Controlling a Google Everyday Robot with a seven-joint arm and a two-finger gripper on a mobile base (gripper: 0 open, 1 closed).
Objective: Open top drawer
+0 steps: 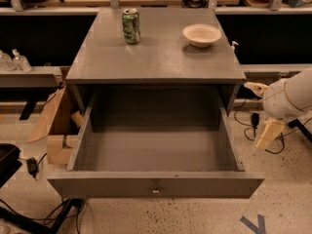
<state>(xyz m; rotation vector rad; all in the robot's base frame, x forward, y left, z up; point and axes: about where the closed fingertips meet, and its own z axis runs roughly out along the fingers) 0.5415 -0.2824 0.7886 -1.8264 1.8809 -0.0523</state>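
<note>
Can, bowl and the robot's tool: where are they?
can (130,27): camera view, middle of its green side.
bowl (202,40): camera view, its front wall.
tool (253,115): camera view, right of the open drawer (122,184), midway between its spread fingertips.

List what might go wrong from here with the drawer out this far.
1. The drawer looks pulled nearly to its full depth; any further pull might drop it off its runners.
2. The open pincer sits close beside the drawer's right wall; a careless swing could knock it.
3. A jolt might topple the can on the cabinet top.
</note>
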